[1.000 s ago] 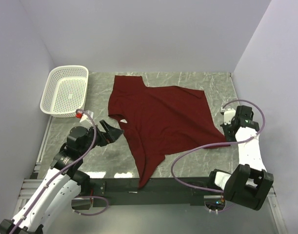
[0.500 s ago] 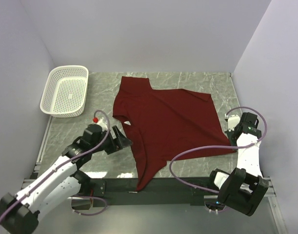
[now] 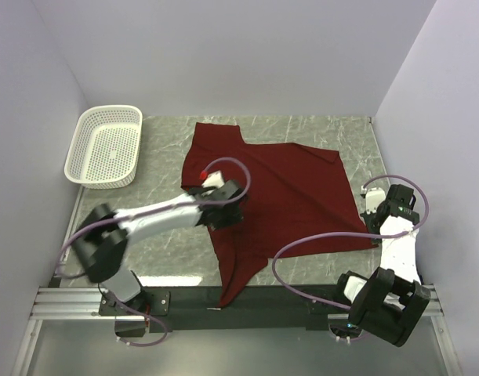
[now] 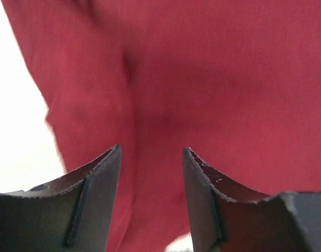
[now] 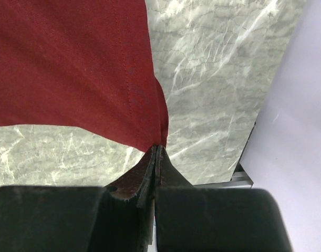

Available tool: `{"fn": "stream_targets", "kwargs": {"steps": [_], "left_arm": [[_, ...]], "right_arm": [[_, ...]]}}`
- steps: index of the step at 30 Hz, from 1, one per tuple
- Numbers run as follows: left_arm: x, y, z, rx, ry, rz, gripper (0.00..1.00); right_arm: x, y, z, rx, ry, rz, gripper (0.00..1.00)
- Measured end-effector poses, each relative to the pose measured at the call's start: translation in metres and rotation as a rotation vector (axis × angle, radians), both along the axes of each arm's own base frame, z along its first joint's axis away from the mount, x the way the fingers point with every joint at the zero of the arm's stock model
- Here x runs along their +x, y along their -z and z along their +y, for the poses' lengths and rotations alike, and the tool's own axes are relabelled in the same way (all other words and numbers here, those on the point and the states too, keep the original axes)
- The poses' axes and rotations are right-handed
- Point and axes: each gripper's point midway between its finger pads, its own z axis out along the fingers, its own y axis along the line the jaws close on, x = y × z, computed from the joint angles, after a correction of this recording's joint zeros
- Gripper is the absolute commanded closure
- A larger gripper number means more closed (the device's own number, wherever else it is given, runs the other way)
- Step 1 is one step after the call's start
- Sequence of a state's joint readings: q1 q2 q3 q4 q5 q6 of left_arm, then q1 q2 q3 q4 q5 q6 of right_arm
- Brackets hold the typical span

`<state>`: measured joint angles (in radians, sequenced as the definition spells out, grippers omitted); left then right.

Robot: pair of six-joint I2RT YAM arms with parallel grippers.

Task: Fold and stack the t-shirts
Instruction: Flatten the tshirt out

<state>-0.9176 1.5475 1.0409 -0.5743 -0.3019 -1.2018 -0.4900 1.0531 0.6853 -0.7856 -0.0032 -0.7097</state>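
As seen from the top external camera, a dark red t-shirt (image 3: pixel 286 184) lies spread and mostly flat on the grey marbled surface (image 3: pixel 165 254). One sleeve points toward the far edge, and a narrow tail of cloth reaches the near edge. A white perforated basket (image 3: pixel 103 146) sits at the far left corner, well apart from the shirt. The left end effector (image 3: pixel 227 213) is stretched across over the left part of the shirt. The right end effector (image 3: pixel 375 229) is at the shirt's near right corner.

Left wrist view: the left end effector (image 4: pixel 152 152) has its fingers (image 4: pixel 97 184) parted with a clear gap. Red t-shirt (image 4: pixel 228 79) cloth fills the view beyond and between them. Nothing is seen clamped, and it cannot be told whether the tips touch the cloth.

Right wrist view: the right end effector (image 5: pixel 158 152) has its fingers pressed together, pinching the hemmed corner of the t-shirt (image 5: pixel 71 63). The cloth fans away to the left over the surface (image 5: pixel 213 79). A pale lilac wall (image 5: pixel 302 131) stands on the right.
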Motion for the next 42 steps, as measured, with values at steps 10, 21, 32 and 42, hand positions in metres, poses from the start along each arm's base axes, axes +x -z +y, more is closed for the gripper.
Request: {"fn": "stream_targets", "kwargs": {"steps": [10, 21, 32, 42], "left_arm": [[0.039, 0.050, -0.002, 0.333, -0.091, 0.061, 0.41], [0.033, 0.048, 0.027, 0.479, -0.109, 0.061, 0.41], [0.029, 0.048, 0.032, 0.506, -0.090, 0.060, 0.70], [0.004, 0.030, 0.076, 0.542, -0.086, 0.046, 0.97]], "right_arm": [[0.004, 0.002, 0.001, 0.027, -0.003, -0.021, 1.00], [0.003, 0.008, 0.000, 0.051, 0.001, -0.009, 1.00], [0.003, 0.009, 0.000, 0.058, 0.002, -0.011, 1.00], [0.001, 0.008, -0.002, 0.059, 0.006, -0.013, 1.00]]}}
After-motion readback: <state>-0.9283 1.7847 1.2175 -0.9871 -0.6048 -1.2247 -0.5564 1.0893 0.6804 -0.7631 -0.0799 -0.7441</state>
